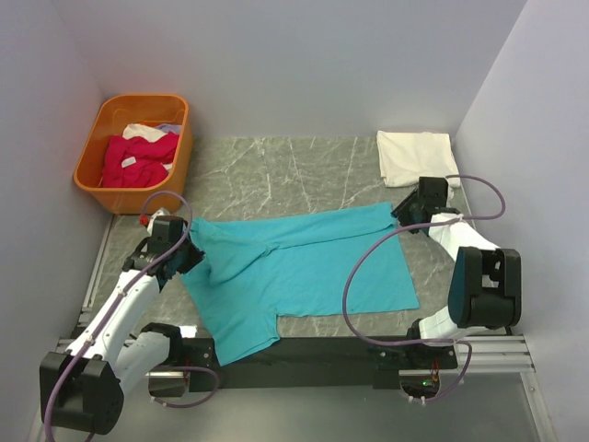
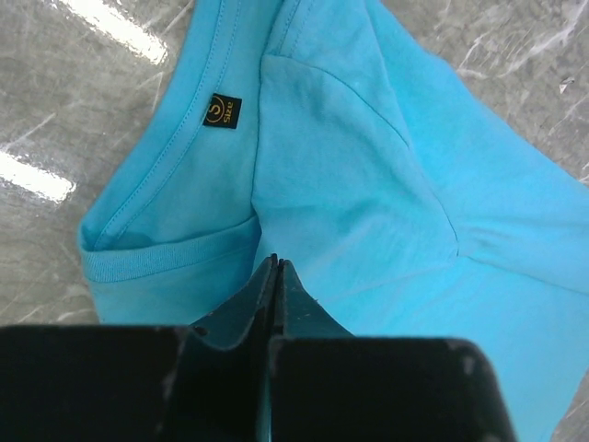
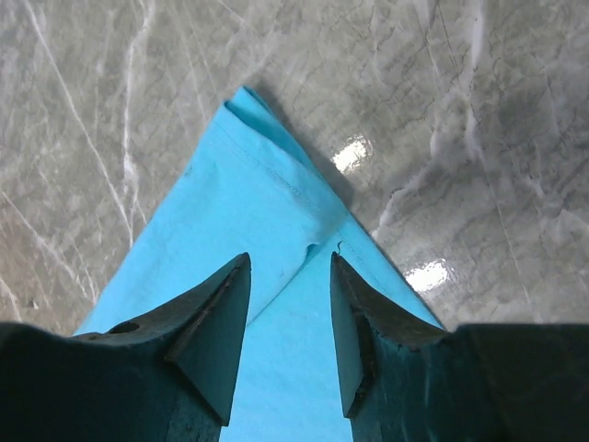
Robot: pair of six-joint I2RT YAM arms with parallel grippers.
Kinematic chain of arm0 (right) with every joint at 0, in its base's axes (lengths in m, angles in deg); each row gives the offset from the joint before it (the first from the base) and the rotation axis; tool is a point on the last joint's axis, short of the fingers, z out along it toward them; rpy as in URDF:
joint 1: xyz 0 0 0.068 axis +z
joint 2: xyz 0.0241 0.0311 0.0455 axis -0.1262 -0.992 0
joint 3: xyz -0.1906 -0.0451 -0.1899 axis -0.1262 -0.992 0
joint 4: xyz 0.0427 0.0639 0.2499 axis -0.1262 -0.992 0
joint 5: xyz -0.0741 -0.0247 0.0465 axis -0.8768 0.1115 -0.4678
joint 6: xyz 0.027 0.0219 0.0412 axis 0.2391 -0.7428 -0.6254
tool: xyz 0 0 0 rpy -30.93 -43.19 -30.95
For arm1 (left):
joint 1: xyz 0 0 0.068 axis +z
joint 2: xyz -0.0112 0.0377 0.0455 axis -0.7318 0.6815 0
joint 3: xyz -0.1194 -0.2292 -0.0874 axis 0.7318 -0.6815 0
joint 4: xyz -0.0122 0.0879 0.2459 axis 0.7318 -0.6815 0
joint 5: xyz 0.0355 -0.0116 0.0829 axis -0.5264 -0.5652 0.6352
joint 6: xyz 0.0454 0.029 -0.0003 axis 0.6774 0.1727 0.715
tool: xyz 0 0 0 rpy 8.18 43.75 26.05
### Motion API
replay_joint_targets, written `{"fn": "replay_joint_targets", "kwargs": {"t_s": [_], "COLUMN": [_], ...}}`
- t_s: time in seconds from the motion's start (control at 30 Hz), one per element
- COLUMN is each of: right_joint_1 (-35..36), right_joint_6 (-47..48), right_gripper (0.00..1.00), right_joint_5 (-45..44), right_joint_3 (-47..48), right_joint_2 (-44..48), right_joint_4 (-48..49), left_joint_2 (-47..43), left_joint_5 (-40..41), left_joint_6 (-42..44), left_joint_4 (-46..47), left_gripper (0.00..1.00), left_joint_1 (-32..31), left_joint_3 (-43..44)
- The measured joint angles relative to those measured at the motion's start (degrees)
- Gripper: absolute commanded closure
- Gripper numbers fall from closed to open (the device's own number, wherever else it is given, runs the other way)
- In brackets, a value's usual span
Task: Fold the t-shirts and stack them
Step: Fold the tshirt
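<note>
Left wrist view: left end effector (image 2: pixel 276 269) hovers shut and empty above the turquoise t-shirt (image 2: pixel 368 184) lying mid-way along the worktop (image 1: pixel 276 166) near edge, right end effector (image 3: pixel 290 304) spread over its corner, ungripped; a one-sided pull could skew the fold.

A spread t-shirt (image 1: pixel 304 267) lies mid-table (image 1: pixel 276 166). Behind it to the left stands a basket (image 1: pixel 120 198) holding more t-shirts (image 1: pixel 136 158). Behind it to the right lies a folded t-shirt (image 1: pixel 416 157).
</note>
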Motion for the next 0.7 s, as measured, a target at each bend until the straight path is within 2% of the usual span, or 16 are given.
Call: {"fn": "replay_joint_targets", "kwargs": {"t_s": [0.07, 0.1, 0.17, 0.2, 0.23, 0.27, 0.43, 0.7], "right_joint_1": [0.0, -0.1, -0.3, -0.5, -0.8, -1.1, -2.8, -4.6], "right_joint_6": [-0.5, -0.9, -2.1, -2.8, -3.5, -4.1, -6.1, -8.1], "right_gripper": [0.52, 0.52, 0.48, 0.48, 0.48, 0.48, 0.49, 0.51], "right_joint_5": [0.0, 0.2, 0.9, 1.3, 1.7, 1.9, 3.4, 6.4], "right_joint_3": [-0.1, -0.5, -2.0, -3.1, -4.1, -4.8, -6.9, -8.2], "right_joint_2": [-0.4, -0.7, -0.9, -1.0, -1.1, -1.4, -2.9, -4.9], "right_joint_4": [0.7, 1.4, 2.8, 4.0, 4.8, 5.4, 8.8, 14.6], "left_joint_2": [0.0, 0.0, 0.1, 0.2, 0.2, 0.2, 2.8, 11.3], "left_joint_5": [0.1, 0.0, -0.1, -0.2, -0.3, -0.5, -0.9, -2.4], "left_joint_6": [0.0, 0.0, 0.7, 0.8, 1.0, 1.0, 2.0, 3.4], "left_joint_4": [0.3, 0.5, 0.8, 1.0, 1.2, 1.4, 3.9, 7.6], "left_gripper": [0.93, 0.80, 0.63, 0.52, 0.47, 0.38, 0.33, 0.40], "left_joint_1": [0.0, 0.0, 0.0, 0.0, 0.0, 0.0, 0.0, 0.0], "left_joint_3": [0.0, 0.0, 0.0, 0.0, 0.0, -0.1, -0.2, -0.5]}}
